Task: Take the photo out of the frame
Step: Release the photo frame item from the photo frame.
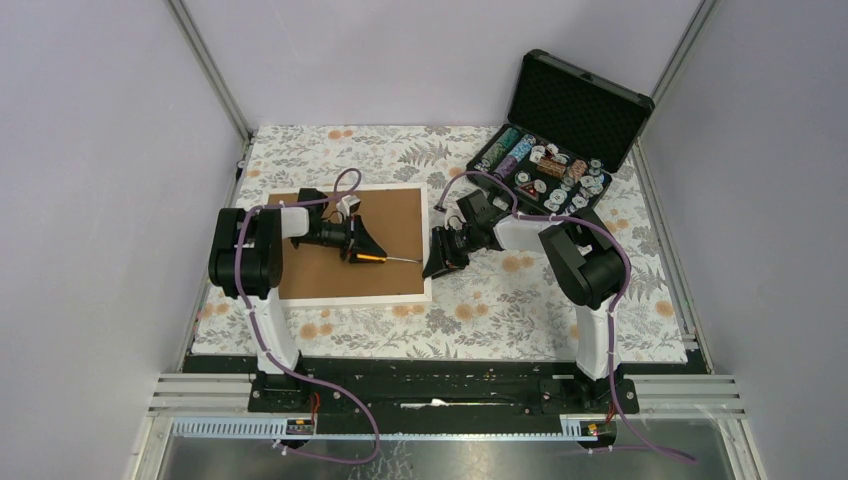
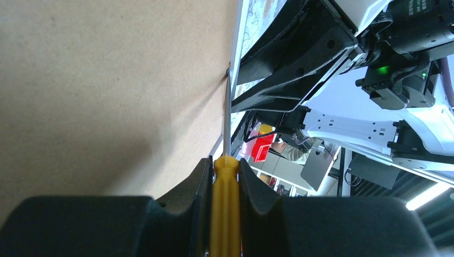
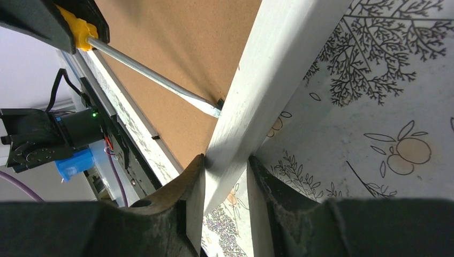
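Well, the only lettering, white print on a black motor housing (image 2: 420, 6), was too small to read. The frame (image 1: 395, 275) lay face down on the left of the floral cloth (image 1: 520, 300), brown back up, white border around it, photo hidden. The right gripper (image 3: 225, 179) pinched its right edge. The left gripper (image 2: 226, 179) clenched a yellow-handled screwdriver (image 3: 150, 75), tip at that border's inner lip. Open cloth lay to the right; the chip case (image 1: 560, 150) stood well apart.

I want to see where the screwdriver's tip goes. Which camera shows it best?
The right wrist view: the screwdriver tip meets the frame edge up close. Left wrist shows handle and shaft; top view shows it tiny.
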Tool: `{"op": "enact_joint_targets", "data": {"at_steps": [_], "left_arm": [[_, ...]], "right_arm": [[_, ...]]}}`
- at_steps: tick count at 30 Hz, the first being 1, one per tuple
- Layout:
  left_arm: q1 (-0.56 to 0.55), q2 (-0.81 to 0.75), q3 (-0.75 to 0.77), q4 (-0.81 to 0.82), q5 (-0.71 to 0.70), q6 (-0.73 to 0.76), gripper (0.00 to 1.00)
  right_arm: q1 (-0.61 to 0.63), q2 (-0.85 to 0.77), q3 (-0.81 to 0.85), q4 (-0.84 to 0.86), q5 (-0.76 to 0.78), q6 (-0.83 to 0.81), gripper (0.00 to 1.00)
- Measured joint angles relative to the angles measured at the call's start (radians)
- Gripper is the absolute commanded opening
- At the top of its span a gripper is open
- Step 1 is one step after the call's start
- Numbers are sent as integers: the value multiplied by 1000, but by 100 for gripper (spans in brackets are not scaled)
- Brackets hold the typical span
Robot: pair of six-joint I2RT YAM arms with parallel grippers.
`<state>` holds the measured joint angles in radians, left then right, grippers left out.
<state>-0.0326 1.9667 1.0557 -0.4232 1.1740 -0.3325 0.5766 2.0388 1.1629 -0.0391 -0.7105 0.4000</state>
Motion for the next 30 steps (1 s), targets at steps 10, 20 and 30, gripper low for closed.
{"op": "enact_joint_targets", "data": {"at_steps": [10,20,30], "left_arm": [[-6,-11,-2,96,-17,-68,0],[-4,-77,-3,-8,-70,68,0],[9,-222,42,-163,-147,255,0]], "right_arm": [[2,3,12,-19,2,-15,0],[2,-3,8,-15,1,-30,19],[30,-99,-31,-10,74,-190,73]]}}
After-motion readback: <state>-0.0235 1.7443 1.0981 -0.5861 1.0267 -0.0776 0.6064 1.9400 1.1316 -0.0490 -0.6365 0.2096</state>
